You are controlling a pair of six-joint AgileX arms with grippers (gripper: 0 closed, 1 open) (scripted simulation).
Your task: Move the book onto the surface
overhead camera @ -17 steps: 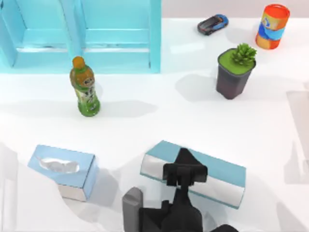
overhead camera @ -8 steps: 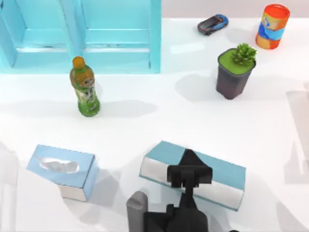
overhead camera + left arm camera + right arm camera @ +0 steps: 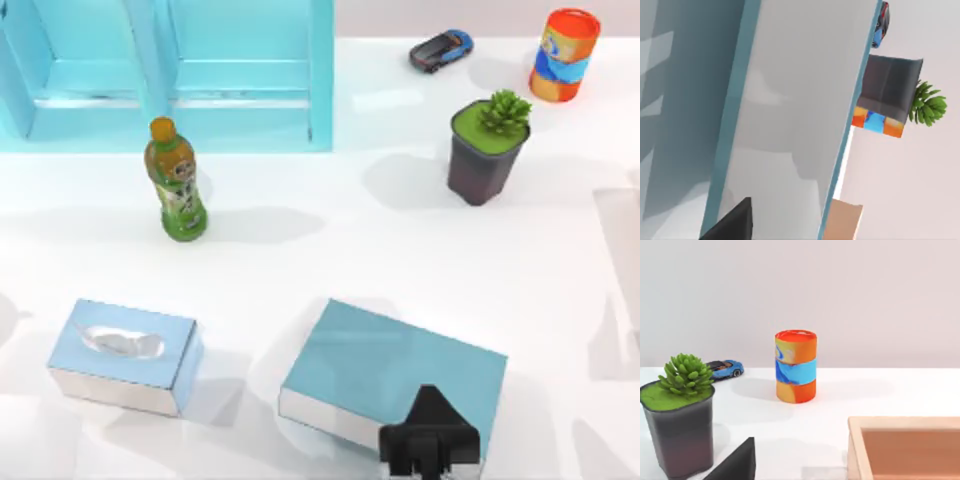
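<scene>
The large light-blue rectangular book (image 3: 395,385) is tilted on the glossy white tabletop (image 3: 330,250) near its front edge. The left gripper (image 3: 428,450) is sitting over the book's near edge; whether its jaws are gripping cannot be told. Judging so, placement is finishing; next comes releasing and lifting clear.

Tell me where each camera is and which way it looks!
Top view: above the surface, looking down at the book; the left gripper shows at its near edge.
Left wrist view: on the left arm, close against the book's pale pages; a dark bit of that gripper shows.
Right wrist view: on the right arm, facing the plant pot and orange can; a dark bit of the right gripper shows.
Shared: all three see the pot, can and toy car.
</scene>
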